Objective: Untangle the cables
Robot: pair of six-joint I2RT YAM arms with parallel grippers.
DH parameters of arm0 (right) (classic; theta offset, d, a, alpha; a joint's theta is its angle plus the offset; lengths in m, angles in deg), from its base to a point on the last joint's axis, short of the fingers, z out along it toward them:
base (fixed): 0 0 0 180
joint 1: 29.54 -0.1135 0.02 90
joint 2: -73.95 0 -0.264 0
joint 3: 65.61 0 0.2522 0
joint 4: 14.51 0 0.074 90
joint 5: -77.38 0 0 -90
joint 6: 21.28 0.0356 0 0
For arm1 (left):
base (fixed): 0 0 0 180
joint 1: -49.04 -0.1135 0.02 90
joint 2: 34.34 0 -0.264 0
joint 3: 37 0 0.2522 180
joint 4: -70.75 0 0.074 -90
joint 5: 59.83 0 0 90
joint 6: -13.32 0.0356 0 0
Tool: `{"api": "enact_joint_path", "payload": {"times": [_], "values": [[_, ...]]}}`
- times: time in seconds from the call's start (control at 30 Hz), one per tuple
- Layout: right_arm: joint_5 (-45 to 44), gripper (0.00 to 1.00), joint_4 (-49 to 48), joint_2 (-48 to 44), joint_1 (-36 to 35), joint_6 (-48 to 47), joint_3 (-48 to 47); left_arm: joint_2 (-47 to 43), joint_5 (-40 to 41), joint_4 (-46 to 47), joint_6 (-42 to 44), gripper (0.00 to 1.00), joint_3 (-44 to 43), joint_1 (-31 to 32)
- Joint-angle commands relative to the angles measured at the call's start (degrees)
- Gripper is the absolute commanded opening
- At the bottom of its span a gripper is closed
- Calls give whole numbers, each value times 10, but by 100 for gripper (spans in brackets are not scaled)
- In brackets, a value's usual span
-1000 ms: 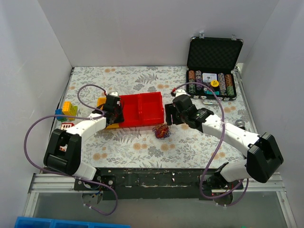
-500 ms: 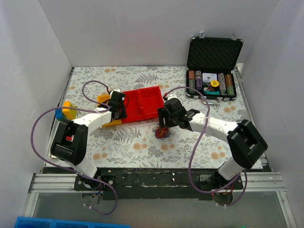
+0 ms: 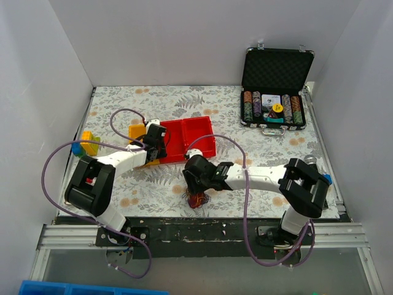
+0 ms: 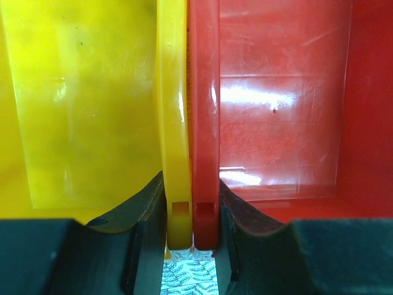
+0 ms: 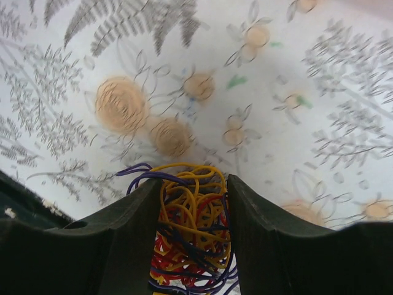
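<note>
The cables (image 3: 198, 200) are a small tangled bundle of thin red, yellow and dark purple loops on the floral table near its front edge. My right gripper (image 3: 195, 188) is shut on the bundle; in the right wrist view the cables (image 5: 191, 236) fill the gap between the fingers (image 5: 193, 184). My left gripper (image 3: 158, 142) is shut on the touching walls of a yellow bin (image 4: 173, 123) and a red bin (image 4: 204, 123), seen close in the left wrist view (image 4: 191, 206).
The red bin (image 3: 201, 131) and yellow bin (image 3: 134, 131) lie mid-table. An open black case of poker chips (image 3: 275, 110) stands at the back right. Coloured toy blocks (image 3: 86, 142) sit at the left edge. Mauve hoses loop over both arms.
My right gripper closed on the cable bundle and dragged it left and toward the front edge. My left gripper stayed on the bins, which shifted and turned slightly.
</note>
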Motion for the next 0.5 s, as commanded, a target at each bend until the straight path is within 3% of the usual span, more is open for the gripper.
{"api": "enact_joint_path", "payload": {"times": [0.0,0.2,0.47], "values": [[-31,56,44,-13,-33,44,-12,-39,-39,19,-11,29,24,13],[-96,82,88,-74,-29,17,-44,-78,-75,18,-7,35,53,35],[-118,85,124,-144,73,-38,-75,-84,-99,-58,22,57,11,47]]}}
